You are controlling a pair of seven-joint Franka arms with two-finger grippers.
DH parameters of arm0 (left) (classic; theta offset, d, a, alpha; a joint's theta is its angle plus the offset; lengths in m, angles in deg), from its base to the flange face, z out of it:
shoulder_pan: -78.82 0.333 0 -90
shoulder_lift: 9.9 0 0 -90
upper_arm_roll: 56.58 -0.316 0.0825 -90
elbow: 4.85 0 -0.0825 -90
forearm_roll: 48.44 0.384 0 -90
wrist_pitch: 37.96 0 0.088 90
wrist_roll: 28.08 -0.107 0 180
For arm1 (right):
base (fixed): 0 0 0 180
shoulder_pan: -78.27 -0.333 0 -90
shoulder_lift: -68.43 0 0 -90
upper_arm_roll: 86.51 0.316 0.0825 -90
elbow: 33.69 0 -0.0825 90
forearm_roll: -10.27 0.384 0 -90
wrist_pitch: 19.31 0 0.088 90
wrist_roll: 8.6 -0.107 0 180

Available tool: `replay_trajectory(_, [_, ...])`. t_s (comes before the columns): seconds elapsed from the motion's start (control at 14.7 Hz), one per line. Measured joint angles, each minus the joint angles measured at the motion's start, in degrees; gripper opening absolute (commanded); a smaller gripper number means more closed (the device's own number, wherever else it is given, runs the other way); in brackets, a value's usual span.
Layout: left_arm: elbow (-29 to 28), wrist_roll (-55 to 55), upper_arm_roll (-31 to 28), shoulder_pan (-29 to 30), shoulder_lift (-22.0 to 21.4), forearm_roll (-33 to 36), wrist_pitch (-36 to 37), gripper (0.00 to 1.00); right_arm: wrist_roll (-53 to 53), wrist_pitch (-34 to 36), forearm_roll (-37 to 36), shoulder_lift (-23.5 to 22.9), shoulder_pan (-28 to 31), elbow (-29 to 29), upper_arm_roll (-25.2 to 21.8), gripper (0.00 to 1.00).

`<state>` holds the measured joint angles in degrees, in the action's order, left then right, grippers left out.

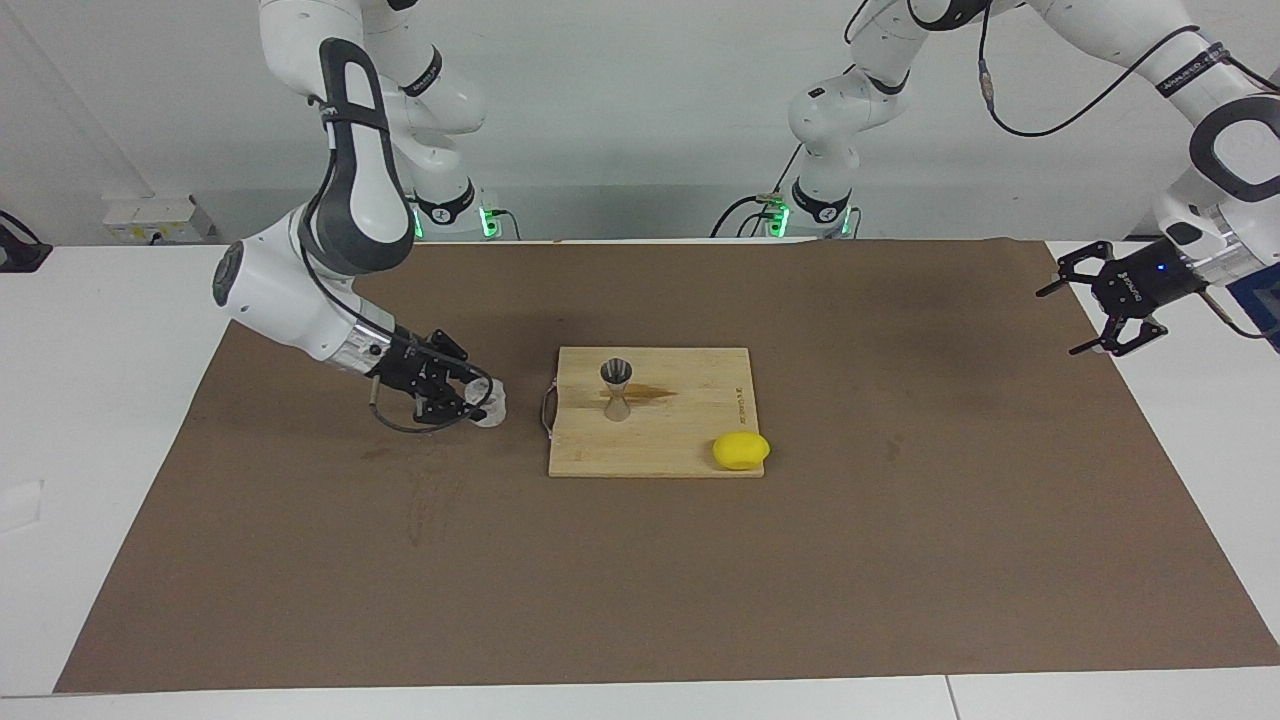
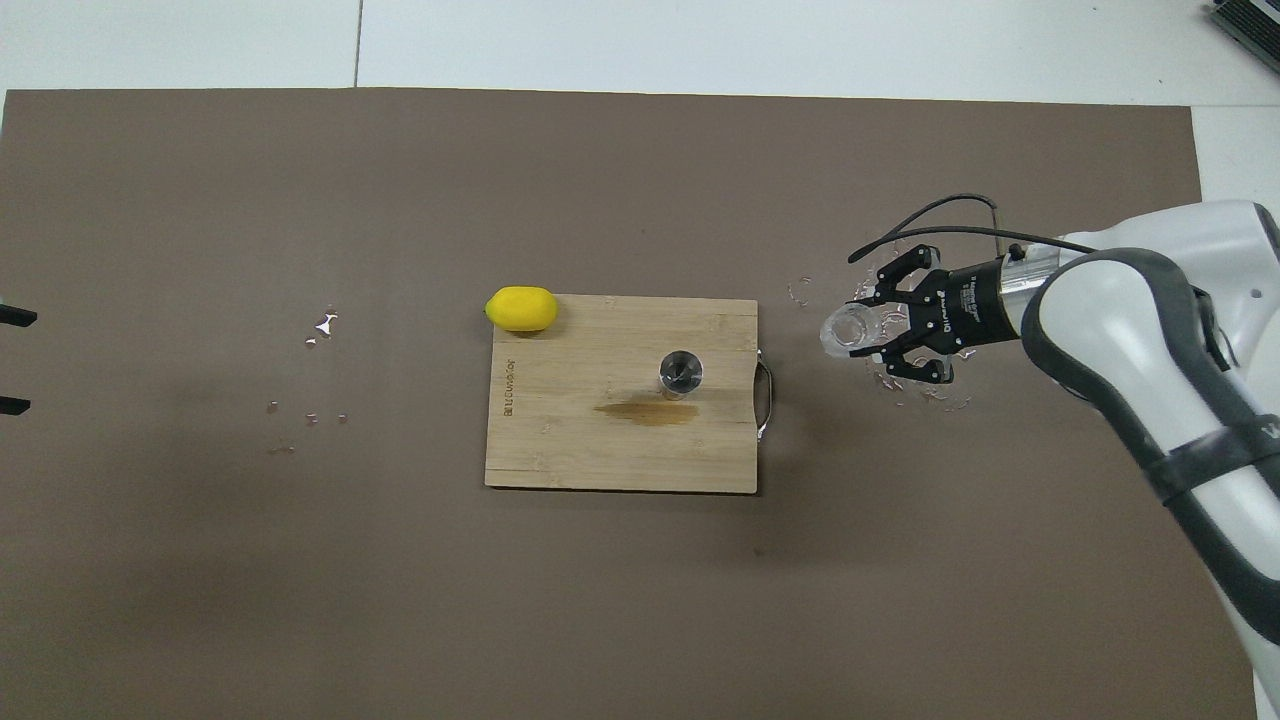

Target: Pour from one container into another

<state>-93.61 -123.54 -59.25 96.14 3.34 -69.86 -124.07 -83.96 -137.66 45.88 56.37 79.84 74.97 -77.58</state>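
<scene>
The right gripper (image 1: 478, 398) is holding the glass (image 1: 490, 402) tight between its fingers. It is carrying the glass in the air over the brown mat (image 1: 640, 580), just beside the handle end of the board (image 1: 655, 440), toward the right arm's end of the table. From above, the glass (image 2: 850, 331) is tipping a little, with its mouth showing.

The jigger (image 1: 616, 389) is standing upright on the board, next to a wet brown stain (image 1: 655, 392). A lemon (image 1: 741, 450) is sitting on the board's corner, farther from the robots than the jigger.

The left gripper (image 1: 1105, 300) is moving up and away in the air over the mat's edge at the left arm's end, with its fingers spread wide and holding nothing.
</scene>
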Motion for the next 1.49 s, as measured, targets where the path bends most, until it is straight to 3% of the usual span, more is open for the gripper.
replay_trajectory(0.41, [3.36,26.60,0.40,-10.09,-1.40,5.65,0.19,1.00,-19.97,-2.41,-17.42,-0.89,-12.14,-5.49,0.16,0.00])
replay_trajectory(0.81, [3.31,64.35,0.75,-12.46,-7.90,12.08,1.27,1.00,-22.86,-1.49,-26.64,-1.65,-17.22,-7.93,0.13,0.00])
replay_trajectory(1.02, [2.92,73.02,0.26,-12.35,-8.65,14.19,1.46,1.00,-23.20,-0.53,-32.89,-1.67,-19.37,-8.44,0.14,0.00])
replay_trajectory(1.49, [2.93,79.03,-0.27,-11.80,-12.02,18.14,1.50,1.00,-23.20,0.31,-43.49,-1.75,-22.89,-8.57,0.17,0.00])
